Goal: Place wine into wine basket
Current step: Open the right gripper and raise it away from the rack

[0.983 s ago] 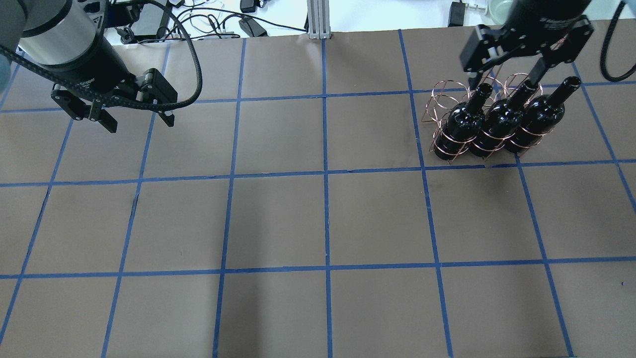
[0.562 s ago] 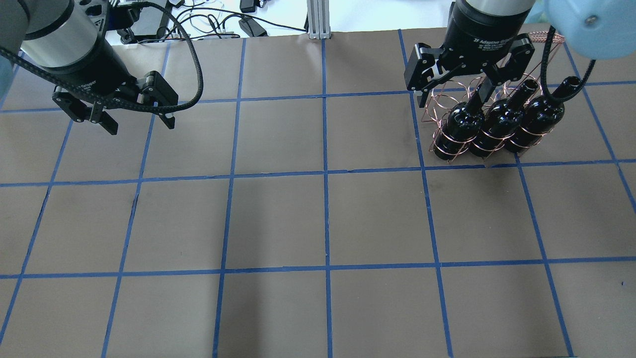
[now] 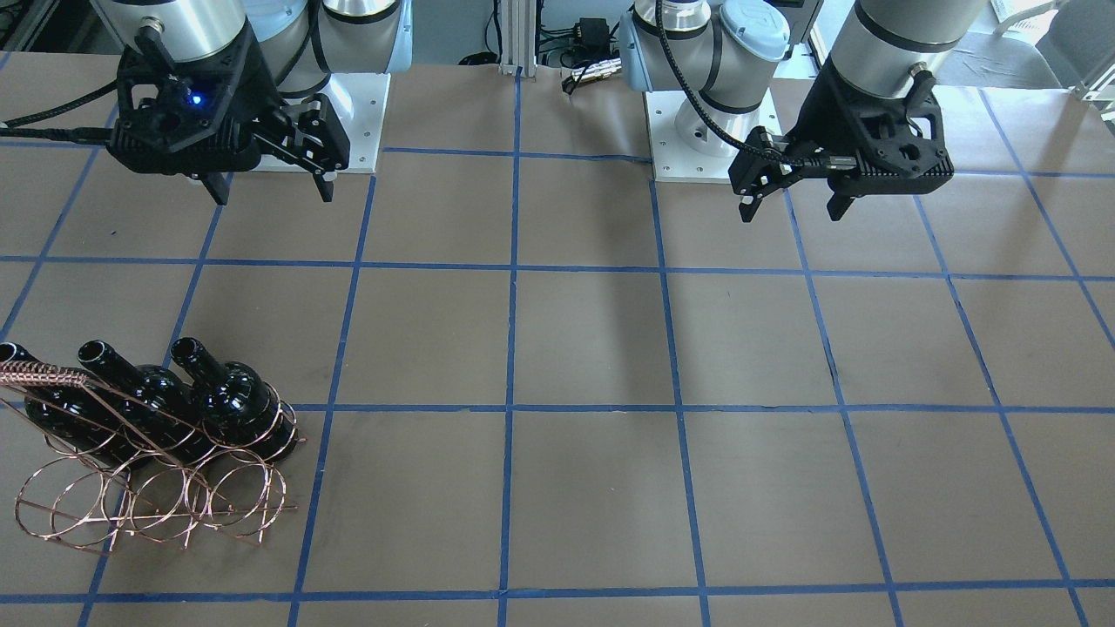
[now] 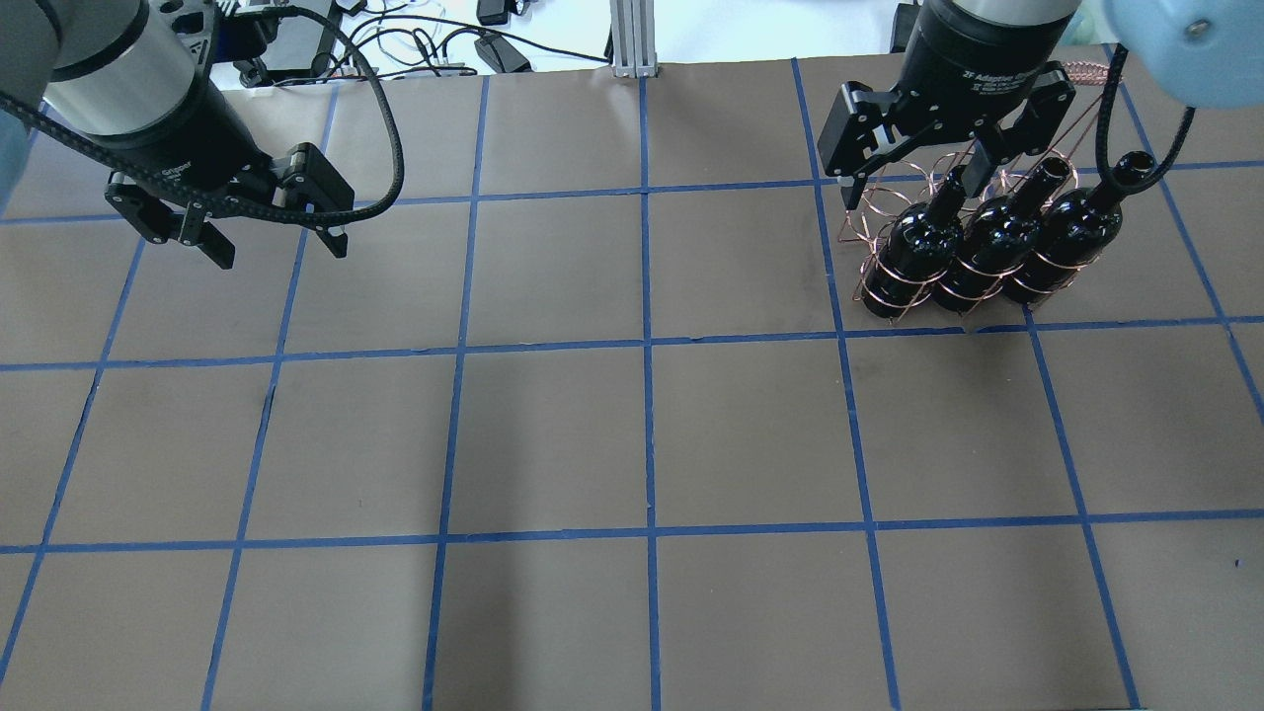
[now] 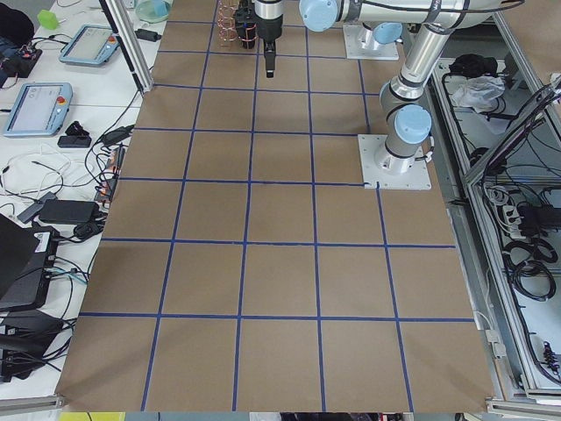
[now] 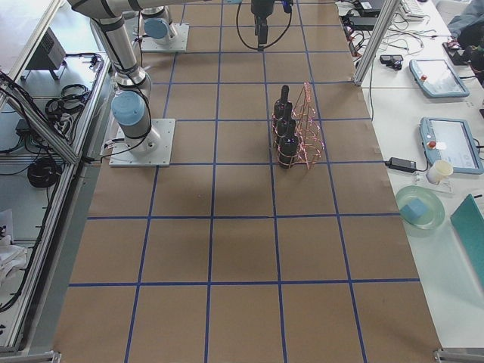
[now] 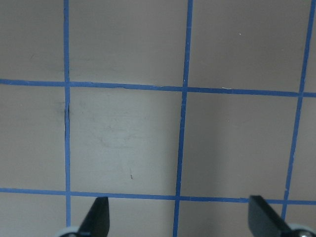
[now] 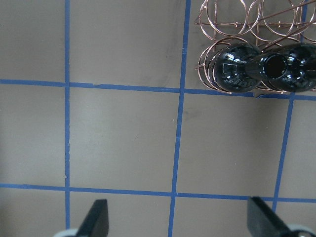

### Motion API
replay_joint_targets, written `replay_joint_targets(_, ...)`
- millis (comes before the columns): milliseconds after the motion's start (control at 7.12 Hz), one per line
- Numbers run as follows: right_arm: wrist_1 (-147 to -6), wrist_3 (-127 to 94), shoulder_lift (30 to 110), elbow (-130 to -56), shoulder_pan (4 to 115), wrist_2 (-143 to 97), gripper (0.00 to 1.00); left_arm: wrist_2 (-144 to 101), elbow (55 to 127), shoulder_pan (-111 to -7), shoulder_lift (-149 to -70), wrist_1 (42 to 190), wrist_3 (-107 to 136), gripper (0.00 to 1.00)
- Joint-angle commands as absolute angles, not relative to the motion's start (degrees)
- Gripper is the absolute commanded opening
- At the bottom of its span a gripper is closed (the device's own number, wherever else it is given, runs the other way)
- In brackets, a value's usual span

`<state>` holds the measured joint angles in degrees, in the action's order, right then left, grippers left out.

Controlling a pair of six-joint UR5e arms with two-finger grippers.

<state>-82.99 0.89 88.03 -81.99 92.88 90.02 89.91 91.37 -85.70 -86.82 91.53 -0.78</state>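
Note:
Three near-black glossy wine bottles (image 4: pixel 913 252) (image 4: pixel 992 247) (image 4: pixel 1071 232) lean side by side in the loops of the copper wire wine basket (image 4: pixel 877 204) at the far right. They also show in the front view (image 3: pixel 235 401), with the basket (image 3: pixel 148 505) and its coiled handle. My right gripper (image 4: pixel 910 188) is open and empty. It hangs high, on the robot's side of the basket (image 3: pixel 272 193). Its wrist view shows two bottle tops (image 8: pixel 232 66) and the basket (image 8: pixel 237 19) ahead of the fingers (image 8: pixel 98 217). My left gripper (image 4: pixel 279 252) is open and empty at the far left.
The brown table (image 4: pixel 642 434) carries a blue tape grid. Cables and power bricks (image 4: pixel 494 49) lie past its far edge. A metal post (image 4: pixel 629 39) stands at the far middle. The basket's rear loops (image 3: pixel 78 514) hold no bottles.
My right gripper, open throughout, has drawn back from over the bottle necks, to the left and then slightly right again. The bottles and the left arm have stayed put.

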Motion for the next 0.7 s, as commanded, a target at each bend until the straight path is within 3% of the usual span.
replay_joint_targets(0,-82.7,1.1,88.2,-82.1,92.1,90.3,1.00,89.9,91.7,-85.7,-86.7,91.5,-0.8,1.00)
replay_joint_targets(562,-84.5,1.8,88.2,-82.1,91.9,90.4,1.00,90.1,91.7,-85.7,-86.7,91.5,-0.8,1.00)
